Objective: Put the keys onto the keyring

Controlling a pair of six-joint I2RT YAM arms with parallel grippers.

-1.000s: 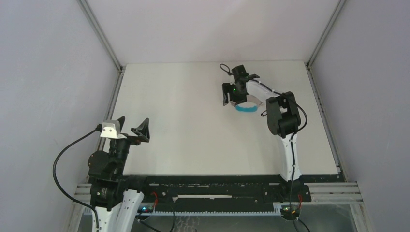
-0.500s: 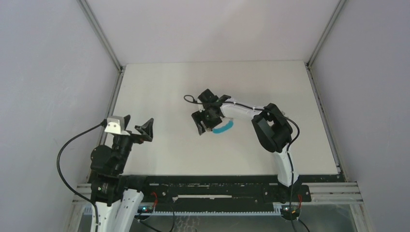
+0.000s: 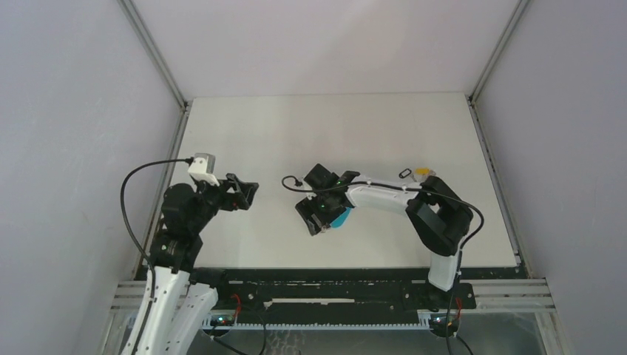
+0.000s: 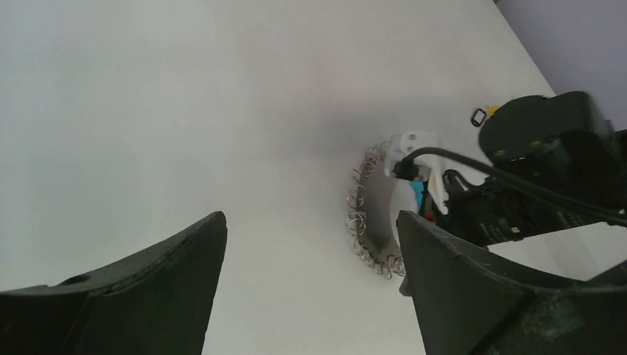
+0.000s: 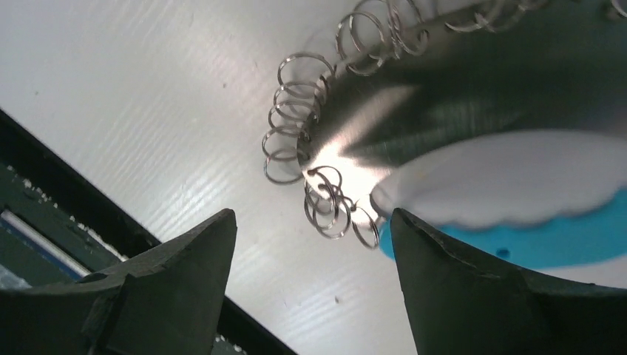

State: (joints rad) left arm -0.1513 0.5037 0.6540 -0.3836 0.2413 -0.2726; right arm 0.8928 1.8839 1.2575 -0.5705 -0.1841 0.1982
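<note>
The keyring shows in the top view as a light blue band [image 3: 340, 217] right beside my right gripper [image 3: 319, 219], at the table's front middle. In the right wrist view its silvery chain of rings [image 5: 310, 155] and blue band [image 5: 547, 240] lie just past the wide-open jaws of my right gripper [image 5: 310, 218]; the band runs behind the right finger [image 5: 473, 288]. My left gripper [image 3: 247, 194] is open and empty, pointing at the chain [image 4: 361, 222] from the left. Two keys, a tiny black loop [image 3: 405, 174] and a yellow piece [image 3: 421, 171], lie behind the right arm.
The black loop [image 4: 478, 117] and yellow piece [image 4: 493, 109] also show in the left wrist view, beyond the right arm [image 4: 532, 177]. The black rail [image 3: 333, 285] runs along the table's near edge, close in front of the right gripper. Grey walls enclose the table.
My right gripper swept from the back right to the front middle, and the blue band moved with it. My left arm came down and swung right toward the middle. The black and yellow keys became visible.
</note>
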